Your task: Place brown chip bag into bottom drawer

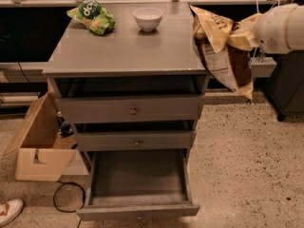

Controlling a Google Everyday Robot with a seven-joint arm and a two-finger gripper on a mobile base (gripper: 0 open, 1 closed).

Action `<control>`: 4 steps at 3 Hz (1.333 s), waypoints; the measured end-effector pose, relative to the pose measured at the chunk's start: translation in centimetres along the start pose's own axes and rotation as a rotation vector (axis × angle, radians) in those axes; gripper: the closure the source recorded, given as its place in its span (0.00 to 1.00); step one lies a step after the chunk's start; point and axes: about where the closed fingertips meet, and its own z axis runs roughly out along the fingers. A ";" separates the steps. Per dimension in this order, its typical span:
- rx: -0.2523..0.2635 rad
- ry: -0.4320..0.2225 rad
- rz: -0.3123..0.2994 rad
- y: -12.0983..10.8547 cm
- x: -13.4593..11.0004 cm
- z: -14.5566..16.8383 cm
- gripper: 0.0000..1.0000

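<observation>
The brown chip bag (222,51) hangs in the air off the right edge of the cabinet top (128,49), at about the height of the top. My gripper (247,33) is at the bag's upper right, at the end of the white arm (281,27), shut on the bag's top; the bag mostly hides the fingers. The bottom drawer (137,177) is pulled out at the foot of the cabinet. Its wide grey tray has nothing in it. It lies well below and to the left of the bag.
A green chip bag (91,16) and a white bowl (148,19) sit at the back of the cabinet top. Two upper drawers (133,110) are partly open. A cardboard box (40,148), a cable (64,198) and a shoe (9,210) lie on the floor at left. A dark unit (289,87) stands at right.
</observation>
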 end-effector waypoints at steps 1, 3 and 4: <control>-0.040 -0.012 0.004 4.1 0.7 -3.9 1.00; -0.209 0.133 0.058 15.4 7.9 -2.2 1.00; -0.238 0.152 0.067 17.0 9.0 -1.8 1.00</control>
